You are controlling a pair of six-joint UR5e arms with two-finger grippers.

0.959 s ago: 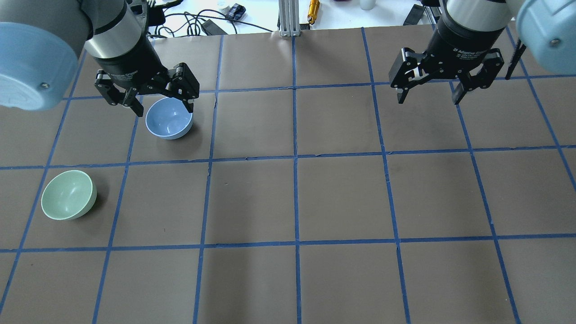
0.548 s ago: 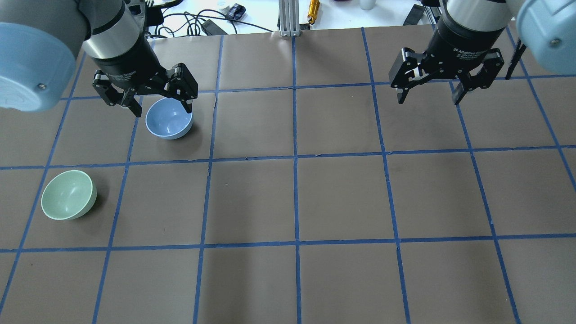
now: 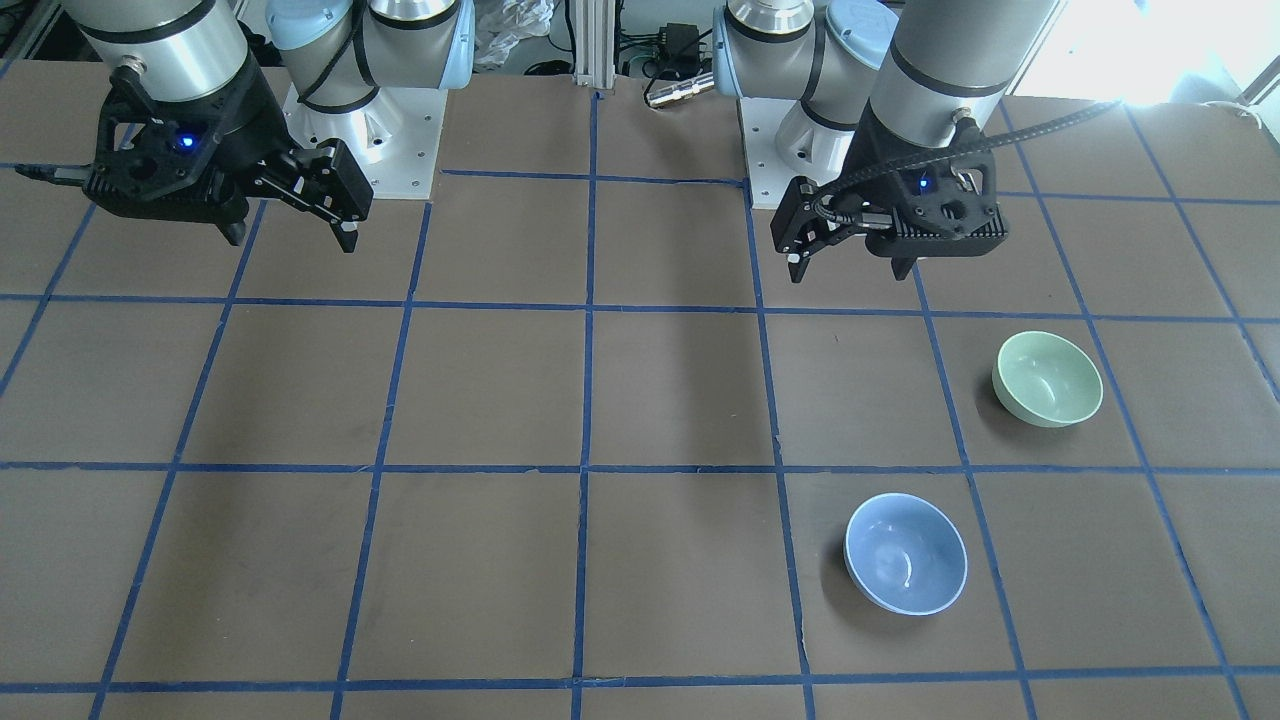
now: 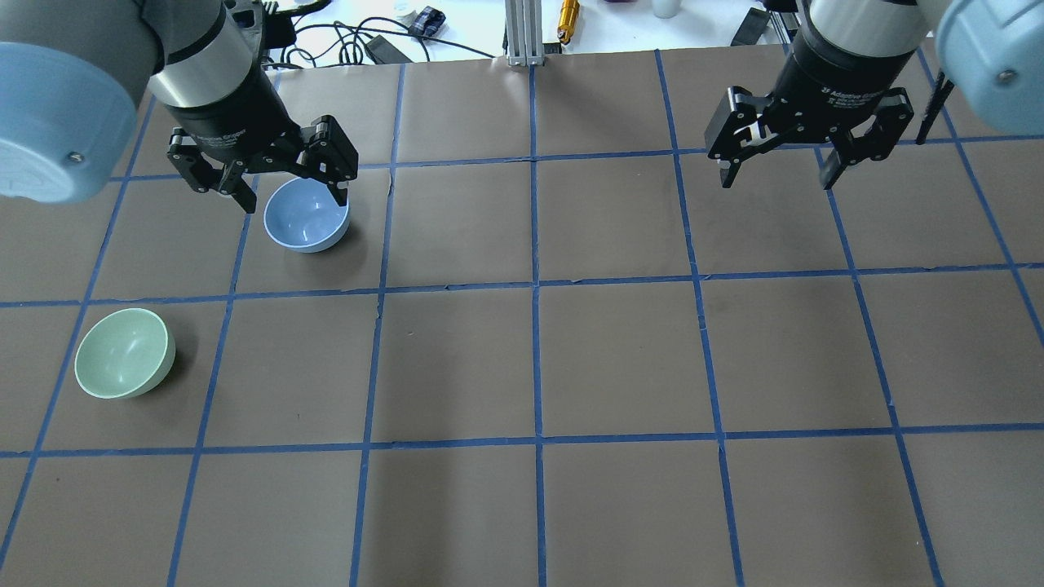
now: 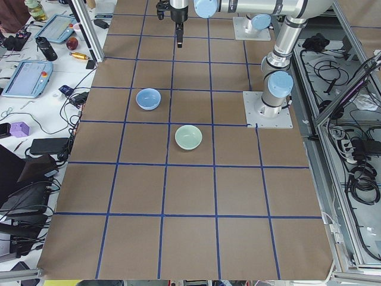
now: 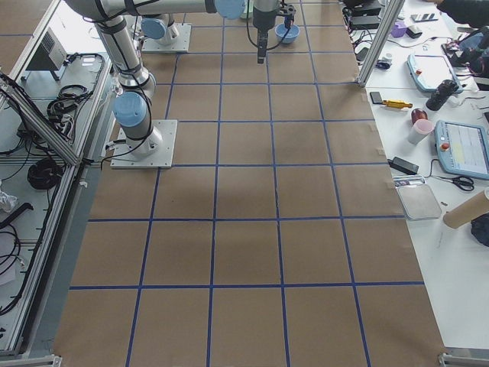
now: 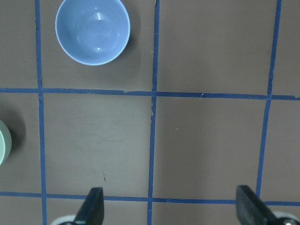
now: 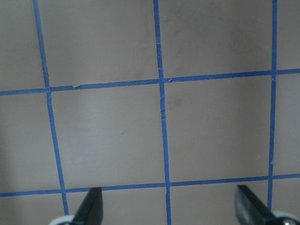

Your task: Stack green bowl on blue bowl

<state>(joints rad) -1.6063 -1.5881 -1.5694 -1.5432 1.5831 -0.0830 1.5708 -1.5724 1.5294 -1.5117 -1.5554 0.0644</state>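
The green bowl [image 4: 124, 353] stands upright and empty on the brown table, also in the front view [image 3: 1047, 379]. The blue bowl [image 4: 306, 214] stands upright and empty one square further out [image 3: 905, 552]. The two bowls are apart. My left gripper [image 4: 292, 194] is open and empty. It hangs high above the table, about as far from the robot base as the green bowl. Its wrist view shows the blue bowl [image 7: 92, 31] at top left and the green bowl's rim [image 7: 2, 142] at the left edge. My right gripper [image 4: 776, 181] is open and empty, far off on the other side.
The table [image 4: 538, 359] is brown with a blue tape grid. An aluminium post [image 4: 522, 33], cables and small tools lie beyond its far edge. The two arm bases [image 3: 360, 140] are bolted at the robot's side.
My left gripper is where it was, still open. The bowls and the right arm have not moved.
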